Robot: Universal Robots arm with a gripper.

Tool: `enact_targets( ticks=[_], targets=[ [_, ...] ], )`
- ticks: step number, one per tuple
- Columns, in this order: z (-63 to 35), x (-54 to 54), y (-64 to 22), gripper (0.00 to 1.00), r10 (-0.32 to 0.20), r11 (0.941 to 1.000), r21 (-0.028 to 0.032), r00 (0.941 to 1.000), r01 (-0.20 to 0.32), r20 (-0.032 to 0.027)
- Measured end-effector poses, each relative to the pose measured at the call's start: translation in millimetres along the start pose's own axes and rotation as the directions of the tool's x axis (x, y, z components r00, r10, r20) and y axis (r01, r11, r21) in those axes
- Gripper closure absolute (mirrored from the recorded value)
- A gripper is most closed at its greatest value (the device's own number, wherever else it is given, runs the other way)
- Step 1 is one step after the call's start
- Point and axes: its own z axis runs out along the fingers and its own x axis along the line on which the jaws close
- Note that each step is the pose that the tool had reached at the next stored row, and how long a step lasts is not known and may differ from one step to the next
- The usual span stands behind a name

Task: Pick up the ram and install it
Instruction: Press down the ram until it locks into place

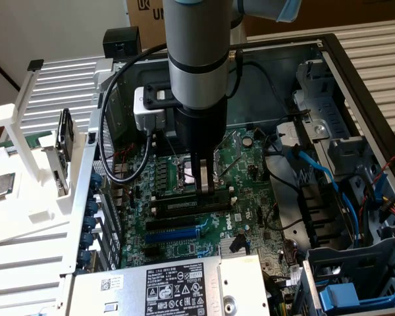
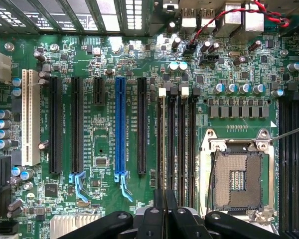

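Observation:
My gripper [image 1: 207, 189] hangs straight down inside the open computer case. Its tips are low over the black memory slots [image 1: 187, 205], beside the empty processor socket [image 2: 239, 174]. In the wrist view the two dark fingers [image 2: 158, 209] stand pressed close together at the near end of the memory slots [image 2: 175, 144], so the gripper [image 2: 165, 201] is shut. I cannot make out the ram; whatever lies under the tips is hidden by the fingers.
A white parts rack [image 1: 26, 197] left of the case holds a thin dark board on edge [image 1: 64, 141] and a square silver chip [image 1: 0, 186]. Blue and black cables [image 1: 316, 171] and drive bays crowd the case's right side. The power supply [image 1: 164, 289] sits at the front.

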Motion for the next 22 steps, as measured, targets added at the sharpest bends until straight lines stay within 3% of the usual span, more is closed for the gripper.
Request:
enact_targets(
  ticks=[11, 13, 14, 22],
  targets=[
    [0.0, 0.0, 0.0, 0.88, 0.000, 1.0000, -0.0001, 1.0000, 0.000, -0.0001],
    [0.1, 0.0, 0.1, 0.87, 0.000, 1.0000, -0.0001, 1.0000, 0.000, 0.0000],
    [0.1, 0.0, 0.1, 0.80, 0.000, 1.0000, 0.0000, 1.0000, 0.000, 0.0000],
    [0.1, 0.0, 0.0, 0.80, 0.000, 1.0000, 0.0000, 1.0000, 0.000, 0.0000]
  ],
)
